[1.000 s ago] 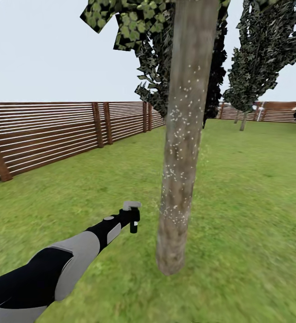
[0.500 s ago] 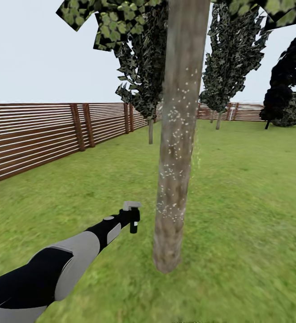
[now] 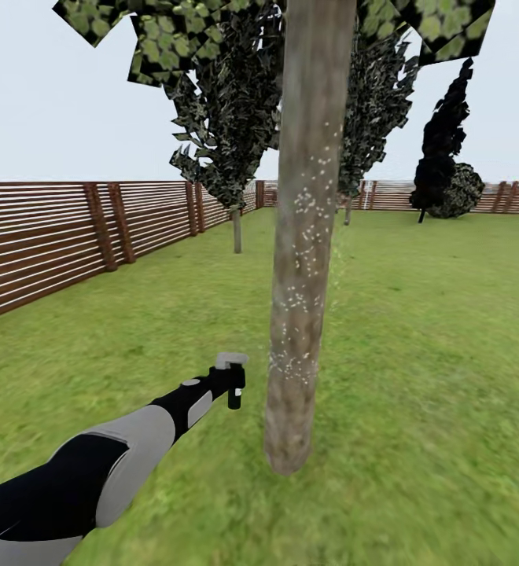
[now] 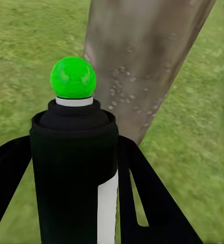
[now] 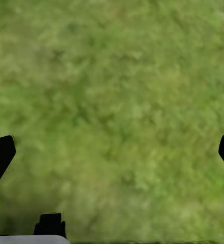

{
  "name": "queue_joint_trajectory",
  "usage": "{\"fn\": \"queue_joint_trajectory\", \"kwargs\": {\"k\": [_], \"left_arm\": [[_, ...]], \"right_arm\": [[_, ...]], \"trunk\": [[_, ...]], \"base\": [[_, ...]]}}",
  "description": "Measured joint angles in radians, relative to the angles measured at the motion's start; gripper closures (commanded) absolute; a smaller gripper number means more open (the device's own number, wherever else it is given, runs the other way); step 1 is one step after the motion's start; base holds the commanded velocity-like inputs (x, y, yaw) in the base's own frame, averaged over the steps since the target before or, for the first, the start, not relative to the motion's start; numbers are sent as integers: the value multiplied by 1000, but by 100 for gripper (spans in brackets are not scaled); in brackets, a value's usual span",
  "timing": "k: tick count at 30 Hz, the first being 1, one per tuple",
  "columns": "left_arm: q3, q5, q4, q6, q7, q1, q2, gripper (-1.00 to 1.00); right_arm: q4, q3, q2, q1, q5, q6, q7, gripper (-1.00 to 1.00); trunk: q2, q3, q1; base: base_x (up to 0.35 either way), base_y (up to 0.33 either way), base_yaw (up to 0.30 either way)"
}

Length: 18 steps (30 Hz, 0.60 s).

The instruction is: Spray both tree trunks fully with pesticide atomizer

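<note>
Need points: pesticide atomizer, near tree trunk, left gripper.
pesticide atomizer [image 4: 74, 173]: left wrist view, on its black body below the green spot.
tree trunk [image 3: 300, 259]: head view, mid-trunk among the white spray specks.
left gripper [image 3: 230, 383]: head view, at the arm's tip, closed around the atomizer.

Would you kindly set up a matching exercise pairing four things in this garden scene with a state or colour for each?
Things:
1. atomizer
2. trunk
3. right end effector
4. fence

States:
A. brown slats
B. open over grass
C. speckled with white droplets
D. held in the left end effector

Pairs: 1-D, 2-C, 3-B, 4-A
</note>
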Motion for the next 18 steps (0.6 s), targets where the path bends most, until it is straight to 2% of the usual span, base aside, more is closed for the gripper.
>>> {"fn": "queue_joint_trajectory", "kwargs": {"k": [18], "left_arm": [[0,0,0,0,0,0,0,100]], "right_arm": [[0,0,0,0,0,1,0,-100]], "trunk": [[0,-6,0]], "base": [[0,350,-295]]}}
